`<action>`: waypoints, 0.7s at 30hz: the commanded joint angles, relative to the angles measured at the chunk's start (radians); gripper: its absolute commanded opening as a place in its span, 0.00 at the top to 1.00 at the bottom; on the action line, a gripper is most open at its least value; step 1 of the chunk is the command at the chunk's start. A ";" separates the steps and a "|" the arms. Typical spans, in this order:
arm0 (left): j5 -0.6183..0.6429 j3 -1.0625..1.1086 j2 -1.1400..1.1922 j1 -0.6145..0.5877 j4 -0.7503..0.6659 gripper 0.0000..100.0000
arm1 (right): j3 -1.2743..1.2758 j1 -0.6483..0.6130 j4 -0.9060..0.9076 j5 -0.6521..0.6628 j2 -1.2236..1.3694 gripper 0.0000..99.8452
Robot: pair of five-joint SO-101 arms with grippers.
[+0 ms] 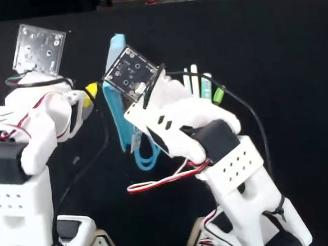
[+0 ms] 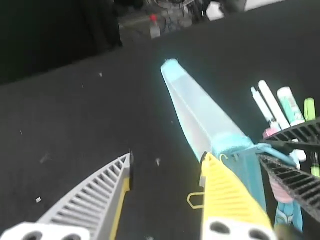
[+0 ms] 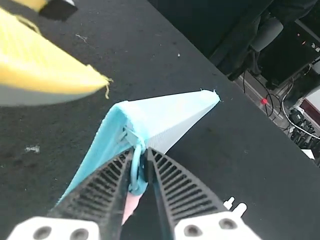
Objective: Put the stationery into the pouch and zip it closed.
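High view: on a black-covered table (image 1: pixel 295 63) a light-blue pouch (image 1: pixel 116 104) stands on its long edge, running from 12 o'clock to 6 o'clock just left of centre, with a teal loop (image 1: pixel 147 158) lying off its 6 o'clock end. White pens (image 1: pixel 196 81) and a green highlighter (image 1: pixel 218 95) lie side by side on the cloth at 3 o'clock of the pouch, outside it. The left gripper (image 1: pixel 90 93) hangs just beside the pouch at 9 o'clock, its yellow tip showing. The right arm (image 1: pixel 210 136) leans in from 5 o'clock and covers the pouch's middle.

Left wrist view: the left gripper (image 2: pixel 167 159) is part open. Its yellow finger (image 2: pixel 230 200) is just beside the pouch's (image 2: pixel 200 115) middle, and whether they touch cannot be told. Its grey finger (image 2: pixel 95 200) is well apart from the pouch, over bare cloth. The pens (image 2: pixel 272 107) and the highlighter (image 2: pixel 310 110) lie beyond the pouch, and the other arm's black fingers (image 2: pixel 295 160) reach in between pouch and pens.

Right wrist view: the right gripper (image 3: pixel 140 155) is pressed together, pinching the pouch (image 3: pixel 160 120) by a teal strip near its middle. The pouch stretches away from the fingers. The left gripper's yellow finger (image 3: pixel 45 65) is near, on the pouch's far side
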 commanded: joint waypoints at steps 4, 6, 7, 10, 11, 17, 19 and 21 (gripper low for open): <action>-0.011 -0.065 -0.035 0.035 0.012 0.77 | -0.019 -0.012 0.003 -0.008 -0.039 0.99; -0.014 -0.056 -0.069 0.087 0.025 0.77 | -0.019 -0.012 0.003 -0.008 -0.039 0.99; -0.015 -0.050 -0.077 0.111 0.029 0.77 | -0.019 -0.012 0.003 -0.008 -0.038 0.99; -0.018 -0.024 -0.091 0.159 0.003 0.77 | -0.019 -0.012 0.005 -0.008 -0.039 0.99; -0.018 -0.012 -0.086 0.160 -0.012 0.77 | -0.019 -0.012 0.005 -0.008 -0.039 0.99; -0.032 0.054 -0.063 0.150 -0.084 0.77 | -0.019 -0.012 0.006 -0.006 -0.039 0.99; -0.060 0.068 -0.055 0.114 -0.104 0.77 | -0.019 -0.012 0.006 -0.005 -0.039 0.99; -0.069 0.070 -0.055 0.079 -0.109 0.77 | -0.019 -0.012 0.006 -0.003 -0.039 0.99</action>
